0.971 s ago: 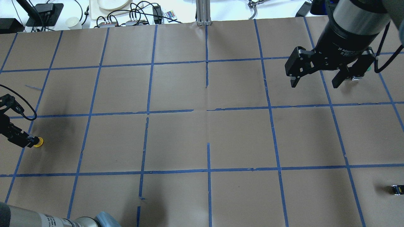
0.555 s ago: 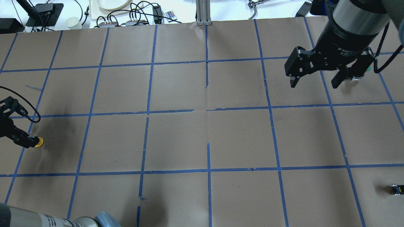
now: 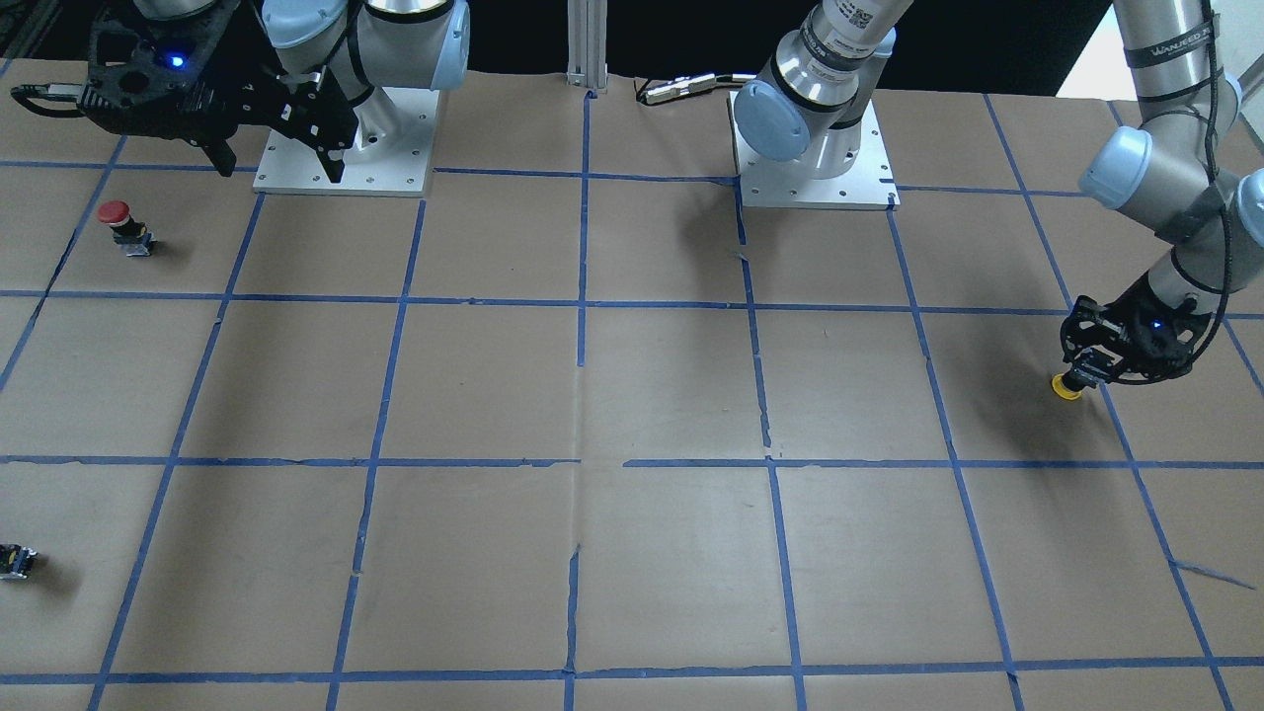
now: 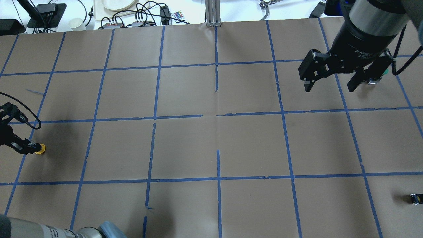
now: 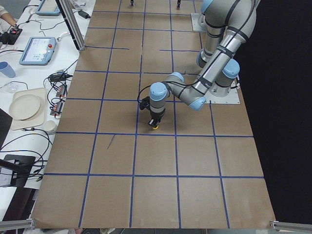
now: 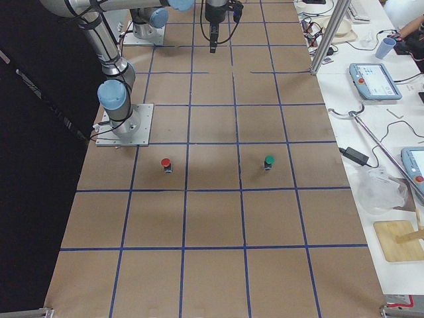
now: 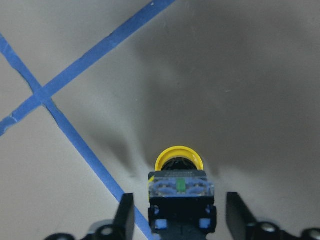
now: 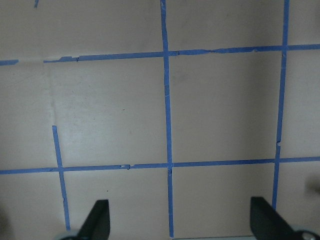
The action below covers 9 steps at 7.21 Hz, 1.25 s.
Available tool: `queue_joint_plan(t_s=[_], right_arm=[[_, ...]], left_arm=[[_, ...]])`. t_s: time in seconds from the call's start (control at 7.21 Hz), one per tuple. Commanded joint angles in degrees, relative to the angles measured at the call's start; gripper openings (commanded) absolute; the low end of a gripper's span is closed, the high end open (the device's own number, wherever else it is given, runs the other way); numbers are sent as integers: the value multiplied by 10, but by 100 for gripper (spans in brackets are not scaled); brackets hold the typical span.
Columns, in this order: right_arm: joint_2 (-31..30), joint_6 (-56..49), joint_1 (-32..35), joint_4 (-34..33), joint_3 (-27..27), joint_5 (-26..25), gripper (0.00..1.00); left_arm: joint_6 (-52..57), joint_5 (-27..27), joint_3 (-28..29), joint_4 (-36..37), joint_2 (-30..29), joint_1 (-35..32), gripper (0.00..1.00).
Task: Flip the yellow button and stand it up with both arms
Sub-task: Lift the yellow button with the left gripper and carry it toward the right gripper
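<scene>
**Early stage of the flip-and-stand task.** The yellow button (image 7: 180, 186) rests on the brown paper (image 4: 185, 145) at the robot's far left, just beside a blue tape line (image 7: 85, 150). Judged from the cap's contact with the paper, it is not yet lifted.

The left gripper (image 3: 1084, 377) is lowered over the button. Its 2 fingers (image 7: 126, 212) are parted and straddle the base with a clear gap on each side, so nothing is gripped. The right gripper (image 4: 328, 88) hangs high over bare paper on the opposite side, well apart, its jaws spread wide and empty.

Remaining, by this reading: closing on the base, lifting, a regrasp involving the 2nd arm, and setting the button down cap-up.

**Appearance.** A round yellow mushroom cap points away from the wrist camera, toward the paper. Behind it come a black neck and a blocky base, translucent grey over black, with a small green mark on its near face. Whether the button stands fully inverted or leans cannot be told.
</scene>
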Motion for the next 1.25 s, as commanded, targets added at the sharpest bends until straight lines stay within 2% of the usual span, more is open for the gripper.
queue_joint_plan(t_s=[0.0, 0.28, 0.55, 0.69, 0.83, 0.97, 1.11], right_arm=[[4, -22, 0, 1, 1, -1, 100], [5, -14, -2, -6, 1, 0, 100], [11, -4, -8, -6, 0, 3, 100], [19, 31, -23, 1, -1, 12, 100], [20, 57, -44, 12, -2, 67, 100], [19, 114, -65, 65, -9, 120, 100], [18, 154, -75, 91, -10, 159, 100]], left_arm=[[-8, -29, 11, -37, 38, -8, 1], [-56, -93, 53, -185, 122, -57, 1], [-75, -169, 131, -354, 132, -129, 1], [-87, -219, 176, -468, 131, -161, 1], [-89, -274, 223, -610, 132, -197, 1], [-105, -347, 253, -705, 131, -230, 1], [-119, -432, 263, -762, 132, -264, 1]])
